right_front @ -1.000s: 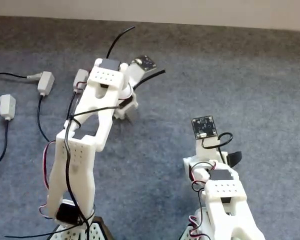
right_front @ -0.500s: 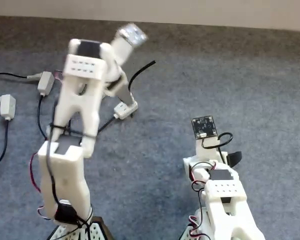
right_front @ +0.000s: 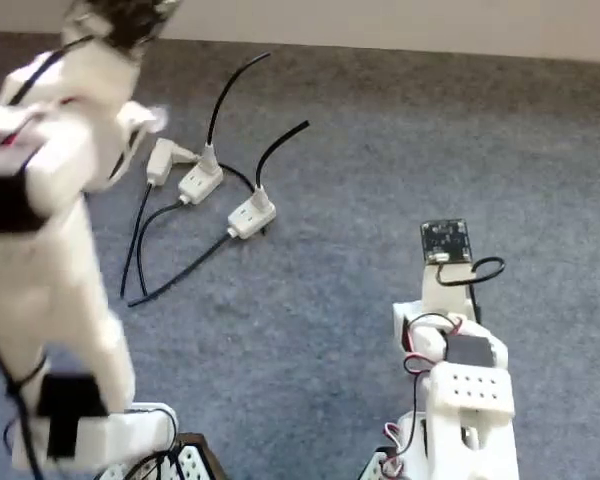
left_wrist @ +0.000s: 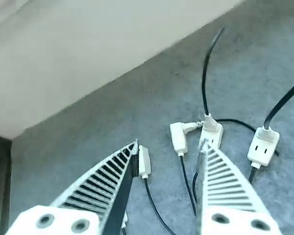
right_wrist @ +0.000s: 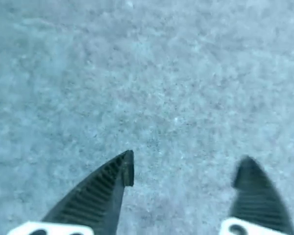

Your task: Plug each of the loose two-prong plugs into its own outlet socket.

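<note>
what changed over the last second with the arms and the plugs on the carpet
The left arm swung up and off to its own side, lifting the left gripper, now open and empty, away from the white socket. The right arm shifted a little to the right. The socket lay where it was on the grey carpet.

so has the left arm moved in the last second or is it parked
Yes. The left arm has swung left and toward the wall, off the socket it stood over before; that socket now lies uncovered on the carpet, well to the arm's right.
</note>
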Robot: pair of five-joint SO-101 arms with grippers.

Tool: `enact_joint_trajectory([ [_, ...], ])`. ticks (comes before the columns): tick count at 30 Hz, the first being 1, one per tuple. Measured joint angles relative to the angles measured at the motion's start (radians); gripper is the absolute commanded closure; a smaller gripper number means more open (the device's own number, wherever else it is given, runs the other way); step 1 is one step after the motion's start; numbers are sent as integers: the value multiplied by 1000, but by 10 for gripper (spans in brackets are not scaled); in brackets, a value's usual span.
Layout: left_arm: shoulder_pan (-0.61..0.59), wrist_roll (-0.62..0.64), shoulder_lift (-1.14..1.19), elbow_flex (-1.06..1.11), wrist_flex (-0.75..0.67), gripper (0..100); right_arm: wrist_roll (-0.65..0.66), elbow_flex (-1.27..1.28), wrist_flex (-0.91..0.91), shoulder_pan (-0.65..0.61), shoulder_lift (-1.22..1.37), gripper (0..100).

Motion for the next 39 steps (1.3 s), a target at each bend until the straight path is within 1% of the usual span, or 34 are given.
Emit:
enact_joint_trajectory([
  [2,-34,35,-97,74,0,810,0,-29,91,5,-89,964],
  [5,-52,60,-262,244,0,811,2,-75,221,2,-244,969],
  [8,-49,63,-453,460,0,811,48,-100,336,2,-417,969],
  [11,-52,66,-658,723,-8,811,103,-100,414,2,-589,969],
  [15,-68,66,-936,1119,-117,811,146,-31,439,12,-741,994],
  [19,-107,66,-1203,1507,-227,810,150,12,437,55,-763,992],
  [23,-130,66,-1456,1818,-327,809,150,91,391,64,-766,992],
  [26,-130,66,-1617,1967,-358,809,150,189,330,68,-764,992],
  [29,-133,66,-1648,2027,-367,809,149,262,287,68,-764,992],
  [33,-133,66,-1645,2111,-397,810,84,325,229,68,-764,992],
  [39,-133,66,-1653,2337,-539,810,74,339,107,72,-764,992],
])
